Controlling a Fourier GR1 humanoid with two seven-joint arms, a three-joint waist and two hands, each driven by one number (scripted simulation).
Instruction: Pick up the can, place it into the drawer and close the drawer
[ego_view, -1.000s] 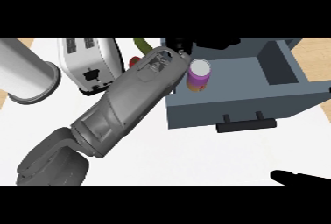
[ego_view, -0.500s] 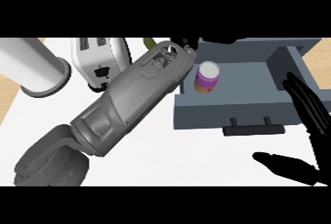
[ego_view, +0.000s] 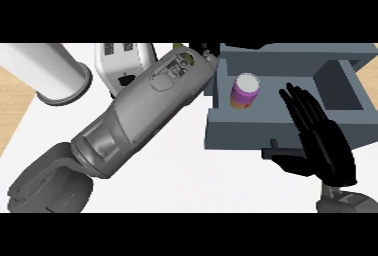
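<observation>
A purple can (ego_view: 246, 91) with a white top stands upright inside the open grey drawer (ego_view: 343, 82), toward its left side. My left forearm runs from the lower left up to the drawer's back left corner, where only a bit of the left hand (ego_view: 204, 50) shows, just left of the can and apart from it. The right hand (ego_view: 319, 136) is open with straight fingers pointing up. It lies over the drawer's front wall (ego_view: 236, 134) at the right, and its thumb sits by the small dark handle (ego_view: 272, 146).
A white toaster (ego_view: 124, 65) stands behind my left forearm, and a large white cylinder (ego_view: 46, 72) stands at the far left. The white counter top (ego_view: 199, 180) ends at the left in a wooden strip (ego_view: 13, 107).
The right hand has come up from the lower right edge and now lies across the drawer's front. The left hand has drawn back from the can toward the drawer's back left corner.
</observation>
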